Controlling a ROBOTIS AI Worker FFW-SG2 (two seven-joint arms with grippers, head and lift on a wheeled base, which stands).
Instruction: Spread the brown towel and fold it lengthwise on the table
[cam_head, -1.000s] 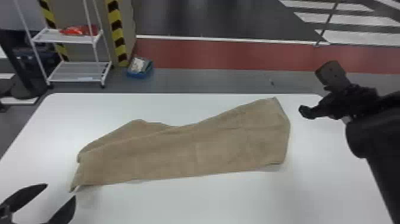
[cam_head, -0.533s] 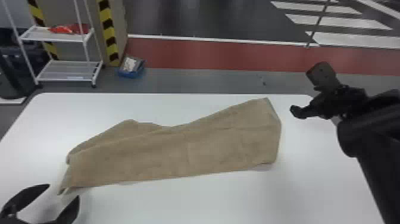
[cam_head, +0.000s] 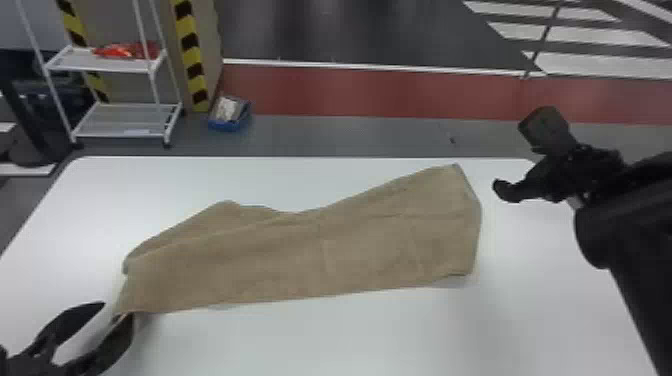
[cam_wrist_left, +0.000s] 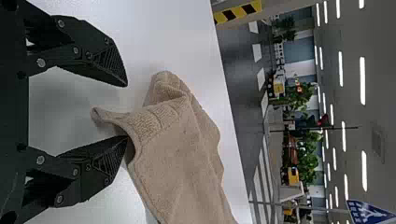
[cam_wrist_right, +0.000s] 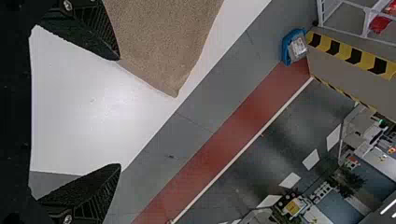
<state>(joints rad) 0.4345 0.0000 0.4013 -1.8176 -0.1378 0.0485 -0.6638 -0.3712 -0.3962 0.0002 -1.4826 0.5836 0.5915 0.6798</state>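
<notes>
- Your left claw (cam_head: 119, 308) comes in at the head view's lower left corner, reaching forward and inward, low by the bench (cam_head: 505, 335).
- Its two fingers stand spread; one fingertip (cam_wrist_left: 122, 142) meets the near left corner of the brown towel (cam_head: 310, 255), whose curled edge pokes into the gap in your left wrist view.
- Your right arm (cam_head: 645, 260) rises along the right side and bends inward, so your right claw (cam_head: 512, 156) points left, over the bench's far right part.
- That claw is spread wide too, with nothing between its fingers, apart from the towel's right end.
- You have the towel lying across the middle of the bench in a long, uneven band, its right end broader, a loose flap along its far left side.
</notes>
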